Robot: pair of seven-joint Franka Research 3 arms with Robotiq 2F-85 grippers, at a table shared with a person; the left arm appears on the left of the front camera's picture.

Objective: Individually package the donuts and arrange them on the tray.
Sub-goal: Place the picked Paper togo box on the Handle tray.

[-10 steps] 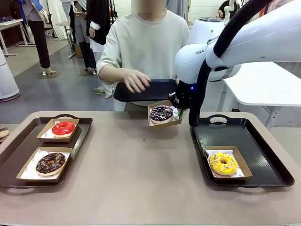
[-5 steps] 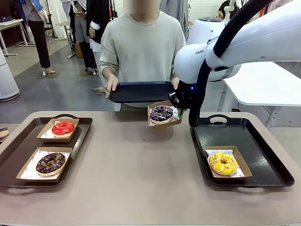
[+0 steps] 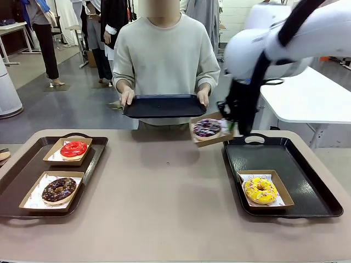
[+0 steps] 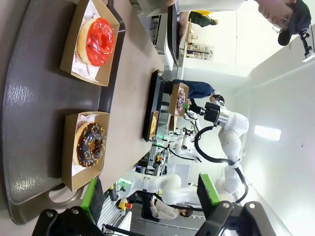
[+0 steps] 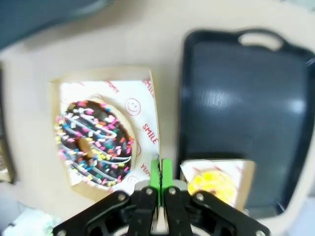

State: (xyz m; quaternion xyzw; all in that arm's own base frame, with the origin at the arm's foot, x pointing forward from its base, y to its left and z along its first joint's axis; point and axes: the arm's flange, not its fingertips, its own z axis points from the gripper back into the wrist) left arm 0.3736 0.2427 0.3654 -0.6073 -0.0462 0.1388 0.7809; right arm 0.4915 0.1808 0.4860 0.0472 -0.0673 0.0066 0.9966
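I see the tan table (image 3: 164,192) in a busy room, my right gripper (image 5: 161,179) pinching the purple donut's box (image 3: 211,130), left gripper (image 4: 147,196) spread.

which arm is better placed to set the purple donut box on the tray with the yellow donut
Right: its fingers pinch the purple donut's box just beside that tray. The left gripper hangs open beside the other tray.
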